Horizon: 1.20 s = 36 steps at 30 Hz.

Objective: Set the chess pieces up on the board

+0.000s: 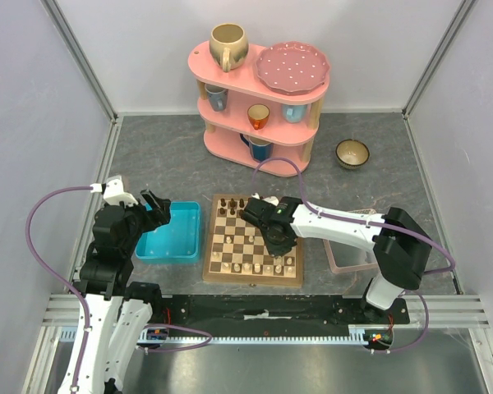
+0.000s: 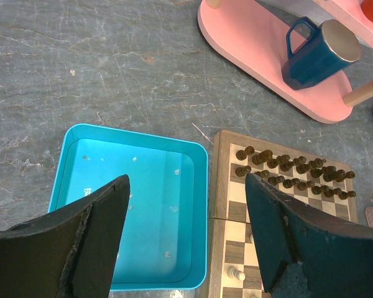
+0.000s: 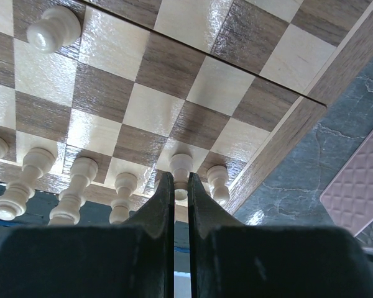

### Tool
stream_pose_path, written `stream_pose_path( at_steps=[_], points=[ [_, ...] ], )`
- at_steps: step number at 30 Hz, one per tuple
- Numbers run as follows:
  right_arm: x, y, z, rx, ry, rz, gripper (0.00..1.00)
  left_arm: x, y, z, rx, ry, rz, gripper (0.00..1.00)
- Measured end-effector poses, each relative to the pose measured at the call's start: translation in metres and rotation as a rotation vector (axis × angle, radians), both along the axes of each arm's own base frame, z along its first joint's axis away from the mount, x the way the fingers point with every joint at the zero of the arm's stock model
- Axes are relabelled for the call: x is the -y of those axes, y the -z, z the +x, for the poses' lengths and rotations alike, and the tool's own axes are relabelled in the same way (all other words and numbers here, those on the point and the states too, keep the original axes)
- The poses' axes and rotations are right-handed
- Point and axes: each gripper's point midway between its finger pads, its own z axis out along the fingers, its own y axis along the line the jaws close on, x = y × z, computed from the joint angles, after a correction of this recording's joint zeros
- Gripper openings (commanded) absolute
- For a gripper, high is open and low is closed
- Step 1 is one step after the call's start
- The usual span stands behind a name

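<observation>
1. board [image 1: 209,246] in the top external view lies mid-table [image 1: 148,156], with dark chessmen [image 1: 234,207] on its far rows and cream chess pieces [image 1: 251,268] along its near row.
2. same view: a turquoise tray [image 1: 160,253] sits just left of the board and a clear pink-rimmed tray [image 1: 335,267] just right of it. a pink shelf [image 1: 230,148] and a bowl [image 1: 352,153] stand well beyond its far edge.
3. same view: the left gripper [image 1: 160,207] hangs over the turquoise tray, left of the board. the right gripper [image 1: 277,246] reaches over the board's near right part, and its jaws cannot be made out from here.
4. left wrist view: the left gripper [image 2: 186,236] is spread wide with nothing between its fingers, above the turquoise tray [image 2: 68,155] just beside the board [image 2: 227,186]. dark chessmen [image 2: 292,171] fill two rows at the board's far end. a blue mug [image 2: 320,56] stands upright on the pink shelf [image 2: 248,43] beyond the board.
5. right wrist view: the right gripper [image 3: 181,186] is closed to a thin slit on one cream piece [image 3: 181,164] at the near row of the board [image 3: 155,112]. more cream chess pieces [image 3: 74,186] line that row on both sides of it, and one stands alone farther in. the pink-rimmed tray [image 3: 360,186] lies off the board's right edge.
</observation>
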Motion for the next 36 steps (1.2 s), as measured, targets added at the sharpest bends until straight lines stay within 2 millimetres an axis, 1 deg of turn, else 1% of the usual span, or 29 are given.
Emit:
stream_pose_path(
  at_steps=[4, 13, 16, 19, 23, 33, 36],
  points=[
    [0.0031, 0.0028, -0.0017, -0.005, 0.0, -0.01, 0.07, 0.0, 0.0, 0.0, 0.0, 0.0, 0.0, 0.81],
    [0.0026, 0.0031, -0.0015, -0.004, 0.0, -0.008, 0.13, -0.0001, 0.0, 0.0, 0.0, 0.0, 0.0, 0.81],
    [0.0016, 0.003, -0.0009, -0.002, 0.0, -0.004, 0.16, 0.0, 0.0, 0.0, 0.0, 0.0, 0.0, 0.81],
    [0.0012, 0.003, -0.0006, -0.001, -0.001, -0.003, 0.23, 0.0, 0.0, 0.0, 0.0, 0.0, 0.0, 0.81],
    [0.0009, 0.003, -0.0005, 0.0, -0.001, -0.001, 0.29, 0.0, 0.0, 0.0, 0.0, 0.0, 0.0, 0.81],
    [0.0012, 0.0028, -0.0006, -0.001, -0.001, -0.002, 0.34, 0.0, 0.0, 0.0, 0.0, 0.0, 0.0, 0.81],
    [0.0008, -0.003, 0.0017, 0.008, -0.002, -0.007, 0.37, 0.0001, 0.0, 0.0, 0.0, 0.0, 0.0, 0.81]
  ],
)
